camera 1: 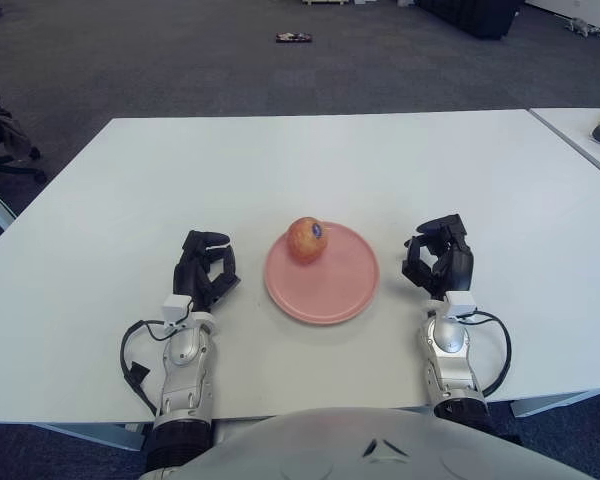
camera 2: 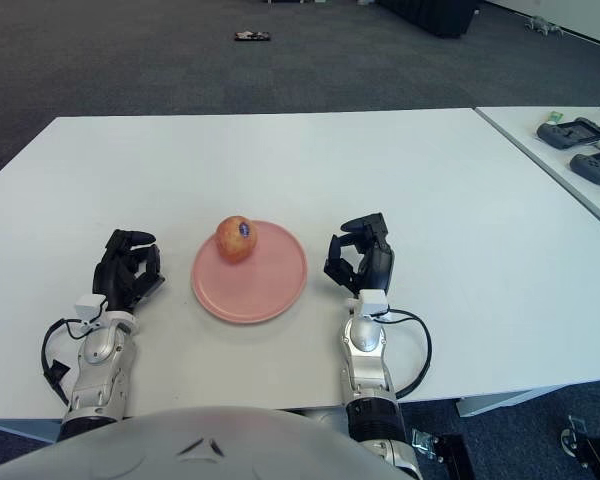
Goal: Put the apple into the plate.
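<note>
Apple (camera 1: 306,239): seated on the pink plate (camera 1: 332,292), at roughly the 11 o'clock position of the plate surface, close to the far-left rim. A small dark sticker faces up and to the right. No finger touches the apple.

Plate: lies flat on the white table (camera 1: 310,160), near the front edge and between the two hands.

Right hand (camera 1: 439,262): located at 3 o'clock from the plate, just beside its rim with a narrow strip of table between. The fingers (camera 1: 431,232) are loosely curled inward toward the palm, with a gap between them and the thumb. They enclose nothing. The forearm runs back toward the 6 o'clock edge of the table, with a black cable looped beside the wrist.

Left hand (camera 1: 204,268): located at 9 o'clock from the plate, a little farther from the rim than the right hand. Its fingers (camera 1: 208,240) are half-curled in a relaxed posture and hold nothing. Whether the fingertips touch the table cannot be told.

Second table (camera 2: 570,150): stands at 2 o'clock, separated from the main one by a narrow gap, and carries dark devices (camera 2: 573,133).
</note>
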{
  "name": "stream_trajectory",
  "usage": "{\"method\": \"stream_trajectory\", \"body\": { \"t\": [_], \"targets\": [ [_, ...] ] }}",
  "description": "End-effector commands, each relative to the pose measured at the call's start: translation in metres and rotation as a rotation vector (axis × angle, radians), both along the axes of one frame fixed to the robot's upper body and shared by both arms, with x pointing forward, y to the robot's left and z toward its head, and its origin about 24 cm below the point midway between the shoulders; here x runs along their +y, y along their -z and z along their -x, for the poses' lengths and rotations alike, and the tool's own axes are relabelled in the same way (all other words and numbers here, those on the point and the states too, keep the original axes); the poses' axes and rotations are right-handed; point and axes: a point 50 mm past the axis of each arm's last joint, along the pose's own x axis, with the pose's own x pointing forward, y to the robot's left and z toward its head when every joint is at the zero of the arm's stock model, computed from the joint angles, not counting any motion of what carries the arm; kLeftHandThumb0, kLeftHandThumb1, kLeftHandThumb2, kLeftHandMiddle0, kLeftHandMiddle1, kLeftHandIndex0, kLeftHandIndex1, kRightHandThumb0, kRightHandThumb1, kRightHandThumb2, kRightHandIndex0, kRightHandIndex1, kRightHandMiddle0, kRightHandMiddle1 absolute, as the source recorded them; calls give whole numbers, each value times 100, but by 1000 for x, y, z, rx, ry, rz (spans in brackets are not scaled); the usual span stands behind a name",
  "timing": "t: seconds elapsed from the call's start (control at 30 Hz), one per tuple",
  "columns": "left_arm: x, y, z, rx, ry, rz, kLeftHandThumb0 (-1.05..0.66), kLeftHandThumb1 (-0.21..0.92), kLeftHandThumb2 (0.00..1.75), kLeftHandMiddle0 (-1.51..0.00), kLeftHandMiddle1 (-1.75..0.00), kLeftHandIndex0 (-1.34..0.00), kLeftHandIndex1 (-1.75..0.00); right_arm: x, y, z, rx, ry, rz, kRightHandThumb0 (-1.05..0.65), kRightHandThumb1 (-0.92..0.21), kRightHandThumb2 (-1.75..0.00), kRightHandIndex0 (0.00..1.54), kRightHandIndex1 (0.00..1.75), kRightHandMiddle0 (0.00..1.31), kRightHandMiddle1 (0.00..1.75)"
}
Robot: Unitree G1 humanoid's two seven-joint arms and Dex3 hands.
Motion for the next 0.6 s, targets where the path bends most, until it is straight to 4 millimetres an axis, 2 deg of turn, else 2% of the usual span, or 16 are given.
{"method": "stream_trajectory", "body": {
  "t": [0.0, 0.37, 0.57],
  "targets": [
    [-2, 16, 9, 101, -2, 38, -39, 66, 90, -82, -175, -35, -175, 0, 17, 9, 98, -1, 21, -40, -57, -100, 67, 149, 41, 175],
    [-3, 14, 10, 96, -11, 51, -38, 68, 87, -80, -175, -34, -175, 4, 24, 11, 251, -122, -16, -40, -60, -97, 61, 141, 39, 175],
    [-2, 14, 11, 98, -13, 65, -38, 68, 86, -78, -175, -34, -175, 5, 27, 12, 335, -179, -67, -38, -67, -87, 61, 136, 34, 175]
  ]
}}
